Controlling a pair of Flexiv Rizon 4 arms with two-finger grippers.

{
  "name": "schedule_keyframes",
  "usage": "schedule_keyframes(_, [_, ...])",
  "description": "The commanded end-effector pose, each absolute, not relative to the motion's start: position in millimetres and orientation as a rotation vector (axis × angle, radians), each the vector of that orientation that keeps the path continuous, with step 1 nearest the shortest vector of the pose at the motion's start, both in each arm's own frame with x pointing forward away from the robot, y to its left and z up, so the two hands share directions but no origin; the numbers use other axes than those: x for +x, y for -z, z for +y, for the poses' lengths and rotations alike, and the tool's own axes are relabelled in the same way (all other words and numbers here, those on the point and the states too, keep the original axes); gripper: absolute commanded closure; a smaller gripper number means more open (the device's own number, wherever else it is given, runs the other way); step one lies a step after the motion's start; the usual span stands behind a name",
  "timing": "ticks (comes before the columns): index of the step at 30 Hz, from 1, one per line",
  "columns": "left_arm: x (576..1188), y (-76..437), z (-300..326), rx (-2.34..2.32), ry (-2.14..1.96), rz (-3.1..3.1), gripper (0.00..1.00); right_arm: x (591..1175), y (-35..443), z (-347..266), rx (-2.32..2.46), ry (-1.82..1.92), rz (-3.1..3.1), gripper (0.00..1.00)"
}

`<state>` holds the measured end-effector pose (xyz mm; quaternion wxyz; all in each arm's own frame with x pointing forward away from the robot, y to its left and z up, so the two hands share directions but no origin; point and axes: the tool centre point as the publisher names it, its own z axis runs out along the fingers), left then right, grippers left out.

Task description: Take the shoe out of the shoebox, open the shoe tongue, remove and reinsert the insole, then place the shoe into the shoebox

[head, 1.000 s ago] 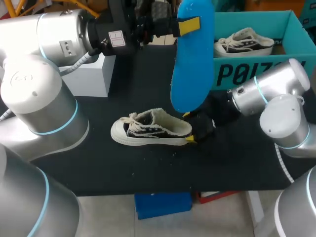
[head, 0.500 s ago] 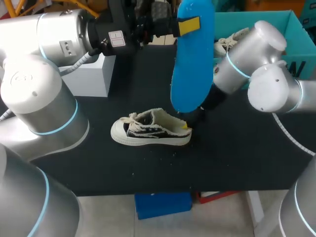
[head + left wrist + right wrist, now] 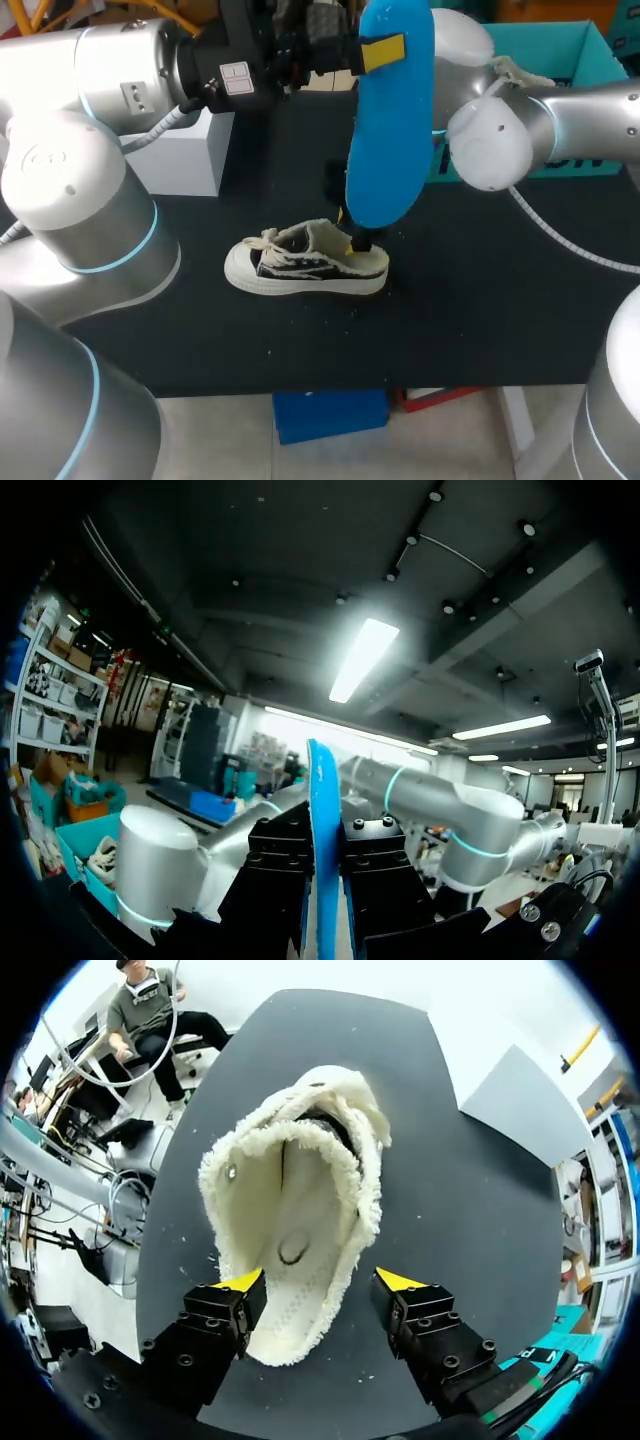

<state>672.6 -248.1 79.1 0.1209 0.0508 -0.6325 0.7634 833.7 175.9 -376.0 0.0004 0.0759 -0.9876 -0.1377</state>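
- Your right arm has swung round and raised its gripper a little from beside the shoe's heel over the last second. It now reaches across in front of the teal shoebox [image 3: 590, 40].
- Your right gripper [image 3: 320, 1285] is now passing over the heel of the shoe [image 3: 295, 1210]. Its fingers are spread to either side of the heel collar and are not clamped on it.
- The shoe has not moved. It stands on its sole mid-table, toe towards your left arm's side, with its fleecy mouth wide open.
- Your left gripper [image 3: 380, 50] has stayed put, high above the table, pinching the blue insole [image 3: 392, 110] so that it hangs down above the shoe's heel.
- This looks like the set-up for reinsertion: the right gripper is on its way to the shoe's tongue, to hold it open while the insole goes back in.
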Motion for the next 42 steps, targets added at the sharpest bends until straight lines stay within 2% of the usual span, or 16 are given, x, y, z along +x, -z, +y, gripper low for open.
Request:
schedule_keyframes(1, [671.0,-78.5,-248.5,0.153,-2.230,-1.850,1.00,838.8,374.6,189.0,0.243,-0.030,-3.144,0.36])
schedule_keyframes(14, [671.0,-78.5,-248.5,0.153,-2.230,-1.850,1.00,842.4,382.2,208.0,0.257,-0.056,-3.115,0.39])
schedule_keyframes(16, [671.0,-78.5,-248.5,0.153,-2.230,-1.850,1.00,844.6,386.8,206.1,0.257,-0.057,-3.111,0.43])
schedule_keyframes(20, [671.0,-78.5,-248.5,0.153,-2.230,-1.850,1.00,844.1,390.2,209.6,0.253,-0.039,-3.103,0.36])
schedule_keyframes(28, [671.0,-78.5,-248.5,0.153,-2.230,-1.850,1.00,838.7,400.5,215.3,0.232,0.016,-3.083,0.40])
schedule_keyframes(30, [671.0,-78.5,-248.5,0.153,-2.230,-1.850,1.00,837.2,401.7,216.2,0.223,0.028,-3.082,0.36])
schedule_keyframes(31, [671.0,-78.5,-248.5,0.153,-2.230,-1.850,1.00,837.6,403.2,214.5,0.218,0.035,-3.081,0.38])
schedule_keyframes(32, [671.0,-78.5,-248.5,0.153,-2.230,-1.850,1.00,837.5,403.6,214.1,0.215,0.040,-3.081,0.45])
schedule_keyframes(33, [671.0,-78.5,-248.5,0.153,-2.230,-1.850,1.00,835.6,402.6,216.3,0.210,0.048,-3.082,0.57])
schedule_keyframes(35, [671.0,-78.5,-248.5,0.153,-2.230,-1.850,1.00,834.7,403.4,216.6,0.199,0.053,-3.080,1.00])
schedule_keyframes(42, [671.0,-78.5,-248.5,0.153,-2.230,-1.850,1.00,832.5,403.3,218.5,0.192,0.081,-3.072,1.00])
